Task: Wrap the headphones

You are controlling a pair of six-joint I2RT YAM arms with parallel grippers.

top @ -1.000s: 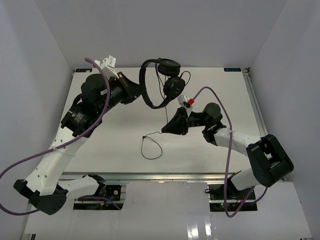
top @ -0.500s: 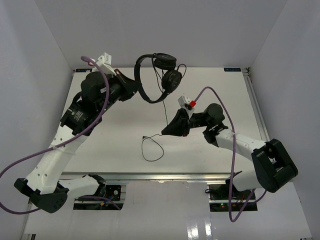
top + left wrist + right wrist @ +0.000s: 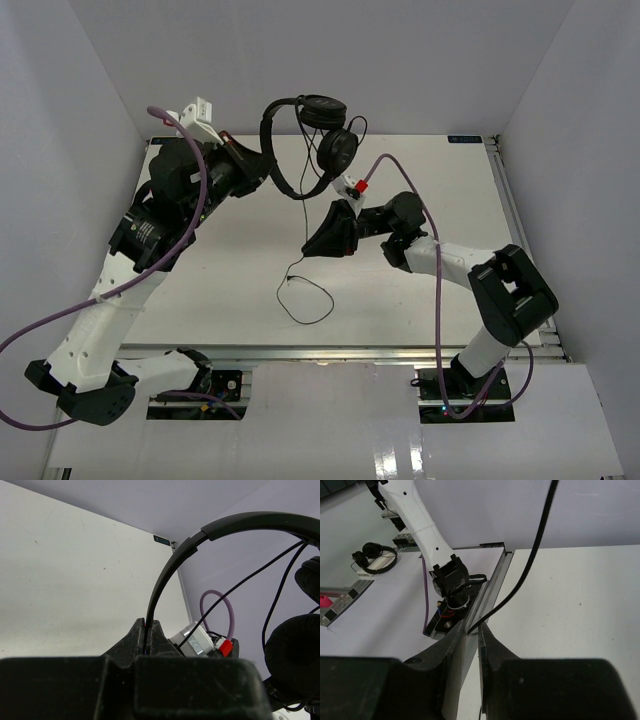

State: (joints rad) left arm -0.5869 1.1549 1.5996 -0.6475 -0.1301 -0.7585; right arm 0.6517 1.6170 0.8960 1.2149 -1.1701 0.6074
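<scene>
1. While the left gripper point(image 3: 148, 625) is squeezed fully shut on the thin headband point(image 3: 165, 575), the headphones point(image 3: 337, 150) hang up in the air over the far half of the table point(image 3: 230, 280), not touching it.
2. From the top view, the left gripper point(image 3: 245, 160) has the band near the middle of its arch. The arch curves away from the jaws, and both round earcups sit at the far end of it, one point(image 3: 322, 110) above the other.
3. In the left wrist view, one padded earcup point(image 3: 292, 650) hangs off to the right, with thin black cord strands crossing in front of the wall.
4. The right gripper point(image 3: 312, 243) is lower down, near the middle of the table and just below the headphones.
5. Its jaws are only cracked open (a narrow slit, wider than the cord). The cord point(image 3: 530, 565) drops in from above and runs into the gap at the tips point(image 3: 472, 630). It passes between the fingers, but they aren't clamped on it.
6. Below that gripper the cord point(image 3: 305, 300) goes down to the table and lies in a loose loop, with the plug end just left of the loop.
7. A purple cable point(image 3: 190, 220) is draped along the left arm, well apart from the thin black cord.
8. The right wrist view also catches a spare headset point(image 3: 375, 555) lying on a surface off past the table edge.
</scene>
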